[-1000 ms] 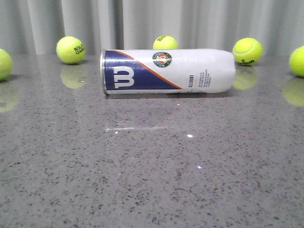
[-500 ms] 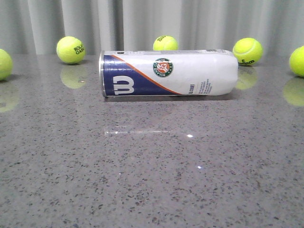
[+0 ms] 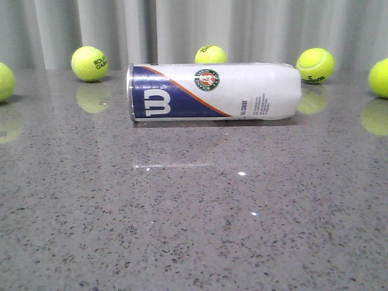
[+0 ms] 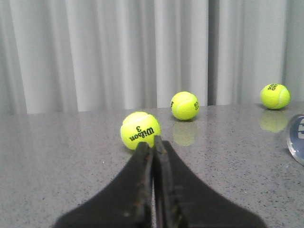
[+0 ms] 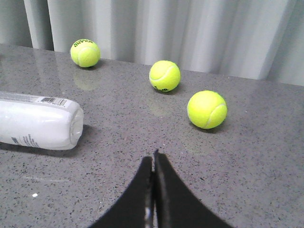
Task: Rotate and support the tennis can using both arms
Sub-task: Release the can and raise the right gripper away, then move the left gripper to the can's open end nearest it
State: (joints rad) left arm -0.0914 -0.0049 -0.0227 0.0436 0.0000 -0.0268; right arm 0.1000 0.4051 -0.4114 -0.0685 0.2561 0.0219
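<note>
The tennis can (image 3: 213, 91) lies on its side on the grey table, silver rim at the left, navy label with the white "W" and the round emblem facing me. Its white end shows in the right wrist view (image 5: 40, 122), and its rim shows at the edge of the left wrist view (image 4: 297, 137). My left gripper (image 4: 153, 141) is shut and empty, above the table just in front of a tennis ball (image 4: 140, 130). My right gripper (image 5: 153, 156) is shut and empty, above bare table to the right of the can. Neither arm shows in the front view.
Several yellow-green tennis balls stand along the back by the grey curtain: (image 3: 90, 63), (image 3: 211, 54), (image 3: 315, 65), with two more at the side edges (image 3: 5, 81), (image 3: 381, 77). Balls lie ahead of the right gripper (image 5: 164, 75), (image 5: 206, 109).
The can rolled a little on its long axis, toward me and then back; the emblem and "W" dipped and rose again. It lies in nearly the same place.
</note>
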